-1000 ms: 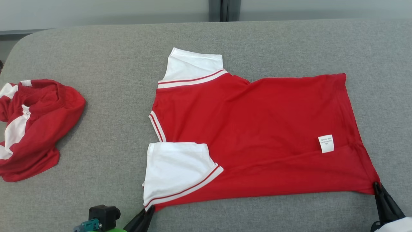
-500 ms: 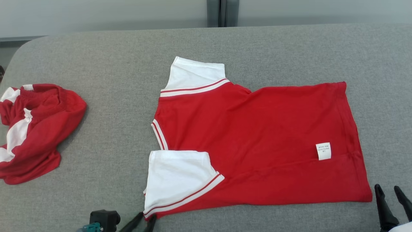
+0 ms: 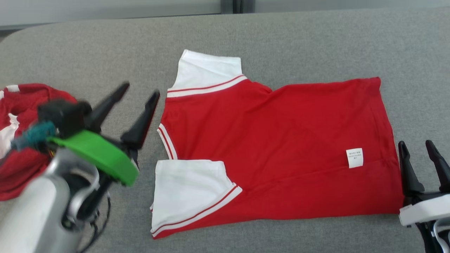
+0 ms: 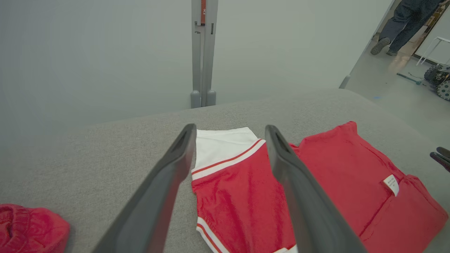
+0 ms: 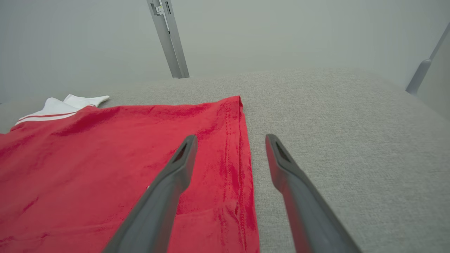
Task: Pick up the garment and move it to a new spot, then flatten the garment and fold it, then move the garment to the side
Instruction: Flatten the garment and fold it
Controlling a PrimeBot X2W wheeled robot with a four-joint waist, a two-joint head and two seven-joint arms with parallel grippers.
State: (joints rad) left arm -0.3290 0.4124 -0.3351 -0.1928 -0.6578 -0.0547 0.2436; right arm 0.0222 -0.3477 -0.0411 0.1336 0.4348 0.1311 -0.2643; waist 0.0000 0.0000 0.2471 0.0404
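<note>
Left gripper: released, two long dark fingers spread wide, nothing between them; raised over the counter with tips angled toward the shirt's neck end.
Right gripper: released as well, fingers parted and empty, tips pointing away from the robot.
Task garment: red short-sleeved shirt with white sleeves and red-and-white striped trim, spread flat between the two grippers, neck end toward the left gripper, hem toward the right one.
Neck edge: striped trim just right of the left gripper's fingertips, apart from them.
Hem: straight stitched edge just left of the right gripper; in the right wrist view, red cloth under the left finger and bare grey fabric under the right finger; no contact with the cloth.
Far white sleeve: beyond and to the right of the left gripper's tips; framed between its fingers in the left wrist view.
Near white sleeve: folded in on the red body, to the right of the left wrist.
Small white care label: on the red cloth near the hem, left of the right gripper.
Crumpled red and white garment: in a heap left of the left gripper, partly hidden behind that arm.
Bright green ring: around the left wrist, behind the fingers.
Grey fabric-covered counter: beneath both garments and both grippers.
Person's dark-trousered legs: on the floor well beyond the counter, far right of the left gripper.
</note>
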